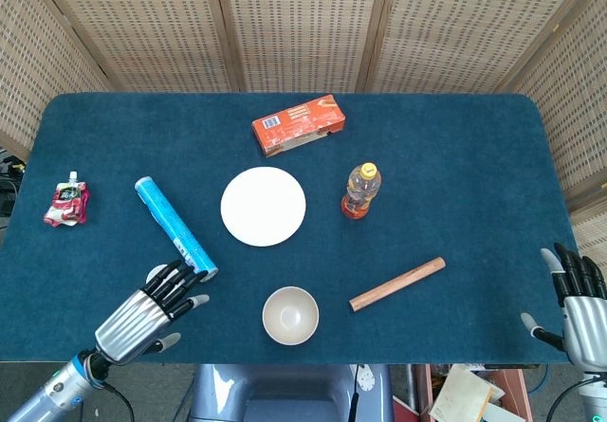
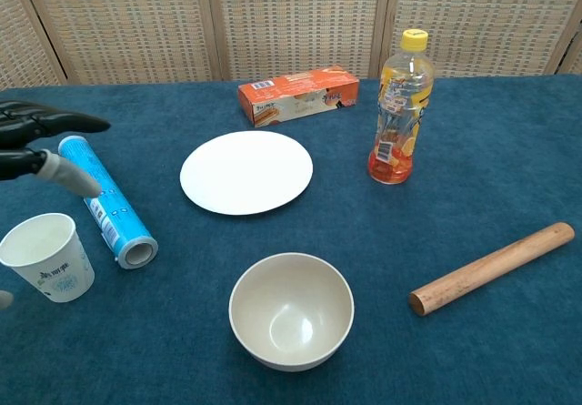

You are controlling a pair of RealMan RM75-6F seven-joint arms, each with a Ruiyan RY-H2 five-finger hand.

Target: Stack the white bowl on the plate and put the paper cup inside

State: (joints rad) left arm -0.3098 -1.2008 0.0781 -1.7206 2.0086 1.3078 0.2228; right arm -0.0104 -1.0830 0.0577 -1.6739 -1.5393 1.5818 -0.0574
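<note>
Left hand [image 1: 142,313] fingers spread, holding nothing, hovering over the paper cup [image 2: 47,256], which sits upright right under its fingertips. White bowl [image 1: 290,315] just to that hand's right, empty, on the desk [image 1: 455,175]. Blue roll [image 1: 175,229] just beyond its fingertips. Plate [image 1: 264,206] further ahead and to the right, bare. Right hand [image 1: 577,308] at the near right desk edge, fingers apart, empty, well apart from everything; wooden rod [image 1: 396,284] lies to its left. Bottle [image 1: 361,191] and orange box [image 1: 298,124] sit beyond the plate. Nothing done yet, judging by layout: bowl not on plate, cup not in bowl. Both steps left.
</note>
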